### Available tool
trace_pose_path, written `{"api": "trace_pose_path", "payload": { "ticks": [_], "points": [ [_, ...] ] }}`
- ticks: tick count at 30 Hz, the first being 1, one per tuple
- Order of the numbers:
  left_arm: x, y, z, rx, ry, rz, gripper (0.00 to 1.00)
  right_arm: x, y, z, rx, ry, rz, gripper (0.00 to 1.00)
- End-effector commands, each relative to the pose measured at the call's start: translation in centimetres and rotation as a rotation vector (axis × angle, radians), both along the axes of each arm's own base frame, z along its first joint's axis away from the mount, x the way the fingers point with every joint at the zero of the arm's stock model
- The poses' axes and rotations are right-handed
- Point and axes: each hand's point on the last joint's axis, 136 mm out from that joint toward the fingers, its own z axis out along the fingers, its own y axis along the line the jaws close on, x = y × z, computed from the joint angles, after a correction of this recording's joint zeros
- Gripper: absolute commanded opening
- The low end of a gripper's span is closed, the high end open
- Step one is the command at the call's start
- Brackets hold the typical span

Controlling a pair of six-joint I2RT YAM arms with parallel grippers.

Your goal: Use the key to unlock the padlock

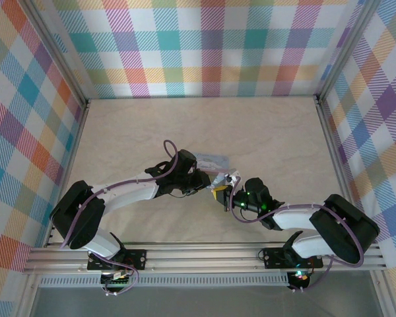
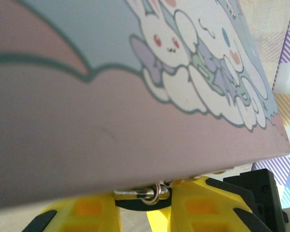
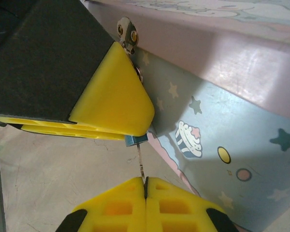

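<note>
Pale table (image 1: 270, 125), well in from every edge, beside the tin (image 3: 222, 135): left gripper (image 2: 157, 203) clamps the padlock (image 3: 135, 140) (mostly hidden), and right gripper (image 3: 145, 181) pinches the key (image 3: 142, 166), whose tip meets the lock. It looks inserted; turning and freeing the shackle remain.

Pale blue cartoon tin (image 2: 183, 53), beige tabletop (image 1: 270, 132), plaid walls (image 1: 204, 46)

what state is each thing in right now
tin: lid shut
padlock: in left pincer, lock state hidden
key: in right pincer, tip at padlock
left pincer: shut on padlock
right pincer: shut on key
</note>
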Motion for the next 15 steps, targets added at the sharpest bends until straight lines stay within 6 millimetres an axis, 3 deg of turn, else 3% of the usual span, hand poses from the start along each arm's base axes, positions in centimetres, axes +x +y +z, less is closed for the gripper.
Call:
{"api": "trace_pose_path", "payload": {
  "ticks": [1,15],
  "points": [
    [0.3,-0.7,1.8,-0.045,-0.03,-0.024,0.11,0.1,0.3,1.4,0.042,-0.045,0.004,0.0],
    [0.3,-1.0,1.3,-0.052,-0.021,-0.029,0.1,1.7,1.5,3.0,0.069,-0.09,-0.004,0.0]
  ]
}}
